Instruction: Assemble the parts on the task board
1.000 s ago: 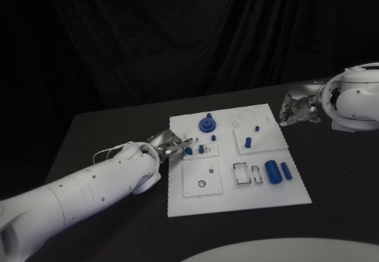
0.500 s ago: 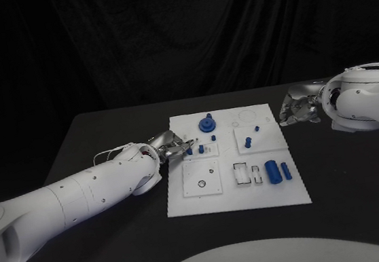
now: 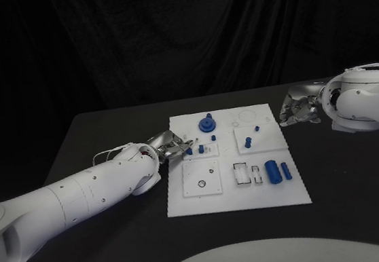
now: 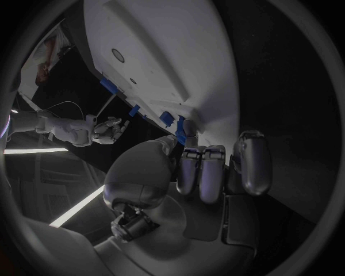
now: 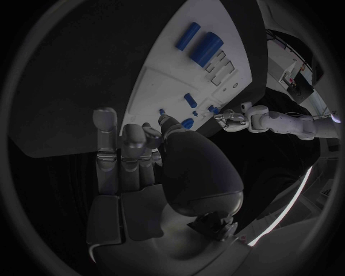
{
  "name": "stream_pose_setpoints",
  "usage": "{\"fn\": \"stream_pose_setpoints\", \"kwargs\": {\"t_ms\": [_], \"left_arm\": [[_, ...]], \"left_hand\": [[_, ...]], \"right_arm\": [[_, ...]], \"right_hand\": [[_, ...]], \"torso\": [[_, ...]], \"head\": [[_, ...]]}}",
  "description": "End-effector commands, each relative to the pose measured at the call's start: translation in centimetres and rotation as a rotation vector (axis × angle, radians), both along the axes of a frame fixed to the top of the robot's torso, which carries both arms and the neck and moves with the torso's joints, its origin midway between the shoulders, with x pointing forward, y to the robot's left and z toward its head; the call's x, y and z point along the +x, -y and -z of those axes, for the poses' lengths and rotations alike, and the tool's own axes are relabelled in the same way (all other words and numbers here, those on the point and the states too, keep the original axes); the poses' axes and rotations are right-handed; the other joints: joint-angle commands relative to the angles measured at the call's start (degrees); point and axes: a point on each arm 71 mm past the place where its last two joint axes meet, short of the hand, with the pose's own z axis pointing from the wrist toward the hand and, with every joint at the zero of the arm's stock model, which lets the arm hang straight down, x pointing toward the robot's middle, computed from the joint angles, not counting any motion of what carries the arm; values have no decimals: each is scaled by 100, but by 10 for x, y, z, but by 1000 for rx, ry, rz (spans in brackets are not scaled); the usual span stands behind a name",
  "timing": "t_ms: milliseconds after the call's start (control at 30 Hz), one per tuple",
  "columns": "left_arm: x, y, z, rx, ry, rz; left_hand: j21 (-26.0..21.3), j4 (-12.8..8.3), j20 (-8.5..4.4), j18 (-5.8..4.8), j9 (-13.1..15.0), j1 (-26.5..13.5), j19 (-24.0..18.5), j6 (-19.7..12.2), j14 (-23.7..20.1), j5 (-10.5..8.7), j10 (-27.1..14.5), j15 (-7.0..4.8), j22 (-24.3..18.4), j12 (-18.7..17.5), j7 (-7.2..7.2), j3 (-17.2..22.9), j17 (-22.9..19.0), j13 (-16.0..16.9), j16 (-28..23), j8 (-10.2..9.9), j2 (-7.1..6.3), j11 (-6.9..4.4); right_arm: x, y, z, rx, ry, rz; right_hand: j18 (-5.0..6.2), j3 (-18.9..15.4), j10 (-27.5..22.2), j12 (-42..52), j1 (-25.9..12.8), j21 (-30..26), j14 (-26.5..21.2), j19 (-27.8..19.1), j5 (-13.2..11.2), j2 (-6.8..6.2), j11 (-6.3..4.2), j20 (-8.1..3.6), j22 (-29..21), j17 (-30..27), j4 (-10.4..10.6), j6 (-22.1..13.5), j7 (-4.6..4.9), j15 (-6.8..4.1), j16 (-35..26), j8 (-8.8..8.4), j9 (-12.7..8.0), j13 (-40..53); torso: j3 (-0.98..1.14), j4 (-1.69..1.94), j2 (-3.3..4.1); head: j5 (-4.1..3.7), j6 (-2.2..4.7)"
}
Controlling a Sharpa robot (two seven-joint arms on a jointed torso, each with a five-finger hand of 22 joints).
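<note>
The white task board (image 3: 205, 200) lies mid-table. On it a blue gear (image 3: 208, 125) sits at the far end, small blue pegs (image 3: 201, 148) stand in its left and middle blocks, and two blue cylinders (image 3: 273, 171) lie near the right edge. My left hand (image 3: 163, 146) is at the board's left edge, thumb and fingers curled just above a blue peg (image 4: 180, 131) that stands there (image 3: 188, 150). My right hand (image 3: 299, 106) hovers off the board's far right corner, fingers curled in, nothing seen in it. The board (image 5: 169, 69) lies beyond those curled fingers (image 5: 133, 144).
The black table (image 3: 101, 136) has bare surface on both sides of the board. A square block with a round hole (image 3: 202, 184) and slotted recesses (image 3: 248, 173) sit on the board's near half. Dark curtain stands behind the table.
</note>
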Motion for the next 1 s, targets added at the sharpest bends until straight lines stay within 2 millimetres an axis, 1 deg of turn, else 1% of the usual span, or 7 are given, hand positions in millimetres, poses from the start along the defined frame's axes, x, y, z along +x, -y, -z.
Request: {"fn": "stream_pose_setpoints", "kwargs": {"t_ms": [33, 167, 233, 500, 633, 767, 1000], "left_arm": [[-1, 1, 0, -13, 11, 8], [-1, 1, 0, -16, 17, 10], [-1, 1, 0, -17, 16, 11], [-2, 4, 0, -22, 13, 25], [-3, 5, 1, -22, 6, 31], [-3, 4, 2, -19, -5, 34], [-4, 5, 2, -18, -15, 40]], "left_hand": [[34, -19, 0, -29, 187, 54, 56, -44, 595, 20, 589, -30, 882, 20, -8, -26, 1505, 1509, 15, 42, -7, -32], [24, -10, -2, -28, 186, 81, 54, -128, 595, 13, 589, -30, 885, 20, -3, -41, 1505, 1509, 15, 145, -14, -30], [11, -9, -1, -25, 186, 87, 47, -146, 595, 14, 589, -29, 881, 20, -1, -41, 1505, 1509, 15, 163, -11, -29], [-10, -17, 3, -21, 177, 139, 37, -277, 595, 40, 589, -22, 882, 20, 12, -29, 1505, 1509, 15, 223, 6, -19], [-9, -62, 9, -23, 175, 218, 39, -362, 595, 88, 589, -15, 890, 20, 21, -10, 1505, 1509, 15, 251, -20, -11], [-3, -89, 11, -25, 175, 254, 44, -378, 595, 94, 589, -13, 896, 20, 21, -10, 1505, 1509, 15, 272, -51, -10], [5, -183, 11, -28, 177, 367, 55, -355, 595, 62, 589, -17, 911, 20, 6, 3, 1505, 1509, 15, 383, -113, -18]], "right_arm": [[-1, 2, 2, -12, -9, 10], [-1, 2, 2, -2, -16, 18], [-1, 2, 2, 1, -20, 20], [-1, 2, 3, 9, -25, 25], [-1, 2, 3, 9, -26, 26], [-1, 3, 3, 8, -27, 28], [-1, 2, 3, 9, -28, 26]], "right_hand": [[83, 37, -36, -21, 66, -32, -37, -6, 28, 1, -16, -7, 277, -5, -8, 46, -8, -20, -26, -33, -8, -5], [83, 37, -36, -21, 66, -32, -37, -6, 28, 1, -16, -7, 277, -5, -8, 46, -8, -20, -26, -33, -8, -5], [83, 45, -35, -22, 67, -39, -37, -6, 37, 4, -16, -7, 277, -5, -8, 47, -7, -20, -27, -34, -9, -4], [85, 54, -33, -21, 69, -54, -37, -8, 45, 8, -15, -7, 274, -5, -9, 49, -5, -19, -28, -34, -10, -3], [87, 63, -34, -23, 72, -73, -37, -11, 52, 13, -15, -7, 270, -6, -11, 50, -3, -19, -30, -34, -11, -4], [87, 63, -34, -23, 72, -73, -37, -11, 52, 13, -15, -7, 270, -6, -11, 50, -3, -19, -30, -34, -11, -4], [87, 63, -34, -23, 72, -73, -37, -11, 52, 13, -15, -7, 270, -6, -11, 50, -3, -19, -30, -34, -11, -4]], "torso": [[1, 9, 2], [-4, 6, 2], [-4, 6, 1], [2, 4, -1], [5, 5, -4], [3, 6, -2], [-1, 2, -1]], "head": [[-1, -1], [4, -1], [8, -1], [9, -1], [8, -1], [14, -1], [24, -1]]}}
